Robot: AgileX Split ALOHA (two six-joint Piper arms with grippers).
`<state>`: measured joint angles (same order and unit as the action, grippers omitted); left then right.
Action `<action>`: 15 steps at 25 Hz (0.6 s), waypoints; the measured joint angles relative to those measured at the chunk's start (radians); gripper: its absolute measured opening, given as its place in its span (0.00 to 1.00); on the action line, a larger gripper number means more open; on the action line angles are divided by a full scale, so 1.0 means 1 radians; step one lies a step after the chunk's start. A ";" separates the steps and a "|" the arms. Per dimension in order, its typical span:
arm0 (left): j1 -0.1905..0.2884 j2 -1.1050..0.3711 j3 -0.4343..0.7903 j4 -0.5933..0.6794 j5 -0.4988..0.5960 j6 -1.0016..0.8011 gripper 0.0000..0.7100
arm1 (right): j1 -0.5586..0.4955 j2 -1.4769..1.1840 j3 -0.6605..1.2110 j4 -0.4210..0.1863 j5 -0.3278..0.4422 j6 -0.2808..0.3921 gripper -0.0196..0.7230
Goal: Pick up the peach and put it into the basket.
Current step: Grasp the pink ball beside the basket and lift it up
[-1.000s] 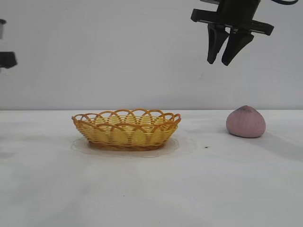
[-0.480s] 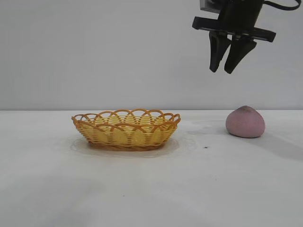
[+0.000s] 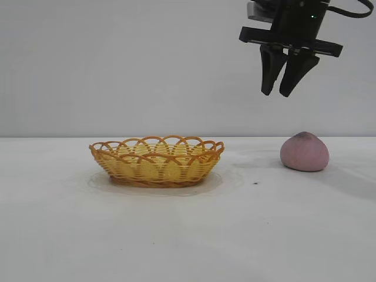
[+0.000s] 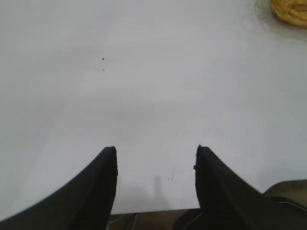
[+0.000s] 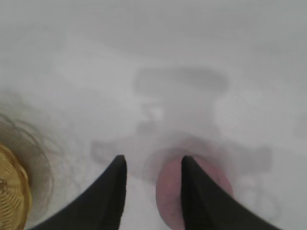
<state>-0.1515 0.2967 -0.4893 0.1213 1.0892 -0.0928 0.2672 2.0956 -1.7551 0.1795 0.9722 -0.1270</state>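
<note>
Table [image 3: 188,235]: white, flat. Basket [image 3: 157,160]: empty, well left of the fruit. Peach [image 3: 304,151]: sits on the table, dome up; I judge it light, matte and slightly yielding, best gripped across its broad lower sides. My right gripper [image 3: 284,93] hangs high above it, fingers narrowly parted, empty.

A: Basket [image 3: 157,160] material?
B: Woven wicker with a slight sheen. The peach [image 3: 304,151] is matt and faintly rough.
A: Other surfaces?
B: Table [image 3: 188,235]: smooth, matt white. Right gripper [image 3: 281,93]: matt black plastic.
</note>
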 joint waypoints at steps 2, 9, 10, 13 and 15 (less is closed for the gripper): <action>0.000 -0.055 0.006 -0.004 0.011 0.019 0.45 | 0.000 0.000 0.000 -0.010 0.011 0.000 0.32; 0.000 -0.306 0.006 -0.006 0.027 0.027 0.45 | 0.000 0.013 0.000 -0.078 0.082 0.014 0.32; 0.000 -0.313 0.006 -0.006 0.027 0.027 0.45 | 0.000 0.020 0.000 -0.091 0.093 0.022 0.32; 0.000 -0.315 0.006 -0.006 0.029 0.027 0.45 | 0.000 0.059 0.000 -0.116 0.127 0.032 0.32; 0.000 -0.315 0.006 -0.006 0.029 0.027 0.45 | 0.000 0.098 0.000 -0.126 0.132 0.033 0.32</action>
<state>-0.1515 -0.0180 -0.4837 0.1156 1.1184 -0.0653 0.2677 2.1933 -1.7551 0.0539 1.1041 -0.0943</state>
